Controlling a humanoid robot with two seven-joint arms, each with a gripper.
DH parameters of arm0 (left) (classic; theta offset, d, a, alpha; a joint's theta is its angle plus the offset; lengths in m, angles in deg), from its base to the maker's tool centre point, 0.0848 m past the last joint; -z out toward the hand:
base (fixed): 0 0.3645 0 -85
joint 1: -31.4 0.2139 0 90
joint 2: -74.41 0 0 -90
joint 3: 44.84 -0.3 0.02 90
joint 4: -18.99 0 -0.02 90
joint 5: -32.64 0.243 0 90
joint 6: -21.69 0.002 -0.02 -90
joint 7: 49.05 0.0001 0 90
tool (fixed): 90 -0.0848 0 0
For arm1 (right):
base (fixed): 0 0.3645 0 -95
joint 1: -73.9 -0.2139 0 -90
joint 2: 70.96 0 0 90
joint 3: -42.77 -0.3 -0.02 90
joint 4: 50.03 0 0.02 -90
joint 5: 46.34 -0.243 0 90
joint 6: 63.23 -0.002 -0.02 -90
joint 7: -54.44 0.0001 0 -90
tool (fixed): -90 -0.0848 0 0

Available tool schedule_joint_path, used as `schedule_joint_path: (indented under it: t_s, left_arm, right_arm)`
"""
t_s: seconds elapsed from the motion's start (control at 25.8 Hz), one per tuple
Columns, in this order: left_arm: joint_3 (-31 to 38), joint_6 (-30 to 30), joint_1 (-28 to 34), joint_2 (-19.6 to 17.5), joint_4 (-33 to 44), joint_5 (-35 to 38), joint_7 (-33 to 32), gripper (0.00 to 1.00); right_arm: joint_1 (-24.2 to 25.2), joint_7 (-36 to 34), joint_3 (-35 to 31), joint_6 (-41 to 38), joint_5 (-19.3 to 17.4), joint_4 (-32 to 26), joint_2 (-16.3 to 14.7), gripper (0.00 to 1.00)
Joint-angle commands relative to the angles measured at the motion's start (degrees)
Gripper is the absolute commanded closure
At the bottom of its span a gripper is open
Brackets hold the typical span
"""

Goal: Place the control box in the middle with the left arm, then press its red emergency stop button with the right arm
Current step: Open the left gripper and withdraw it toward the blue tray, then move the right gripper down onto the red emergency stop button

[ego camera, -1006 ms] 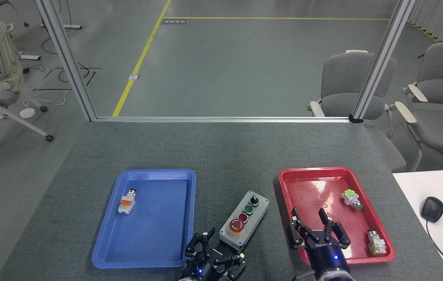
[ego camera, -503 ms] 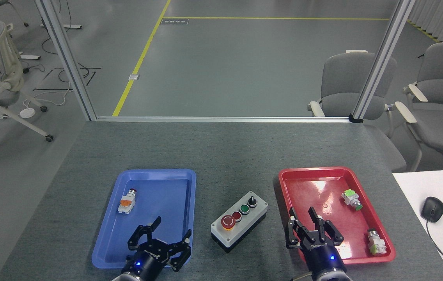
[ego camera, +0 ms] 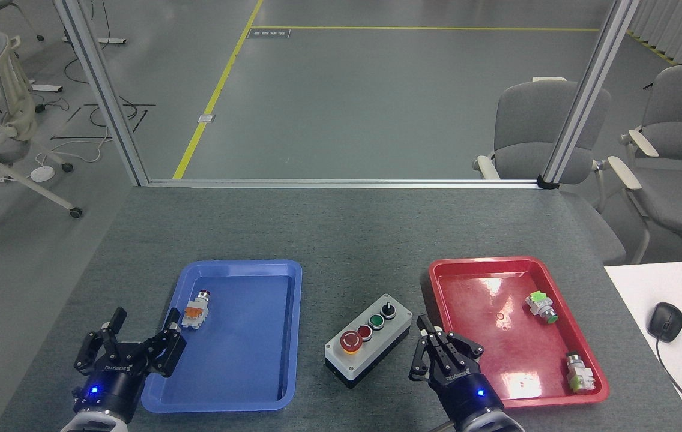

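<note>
The control box (ego camera: 370,339), light grey on a black base, lies on the table between the two trays, turned at an angle. Its red emergency stop button (ego camera: 351,341) is at the near-left end, beside a small red button, a green button and a black knob. My left gripper (ego camera: 137,341) hovers open and empty by the blue tray's near-left corner, far from the box. My right gripper (ego camera: 442,351) is just right of the box with its fingers drawn together, holding nothing and apart from the button.
The blue tray (ego camera: 239,384) holds one loose push-button part (ego camera: 196,310). The red tray (ego camera: 479,267) holds two such parts (ego camera: 541,306) (ego camera: 579,372). A white desk with a mouse (ego camera: 665,321) adjoins on the right. Chairs stand beyond the table.
My left gripper let go of the box, which turned, and swung left past the blue tray. My right gripper shifted left off the red tray toward the box and its fingers drew together.
</note>
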Motion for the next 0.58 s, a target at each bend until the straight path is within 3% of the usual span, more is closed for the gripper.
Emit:
schedule_joint_path:
  t_s: [0.0,0.15,0.35,0.54]
  left_arm:
    - [0.95,3.29,-0.7,-0.19,0.12,-0.97,-0.35,0.02]
    - [0.95,4.17,-2.63,-0.37,-0.14,-0.88,-0.79,0.02]
    - [0.42,10.32,-6.67,0.25,-2.16,-0.97,-0.79,0.02]
    - [0.34,10.67,-7.64,2.71,-3.31,-0.97,-0.79,0.01]
  right_arm:
    - [-2.46,1.06,3.61,0.61,0.14,0.6,0.44,1.0]
    - [-4.3,1.33,6.07,0.43,0.41,2.89,1.23,1.0]
    - [-6.15,1.42,9.67,0.87,0.58,7.19,2.19,1.0]
    - [-6.94,1.42,12.66,3.68,0.76,9.65,2.72,1.0]
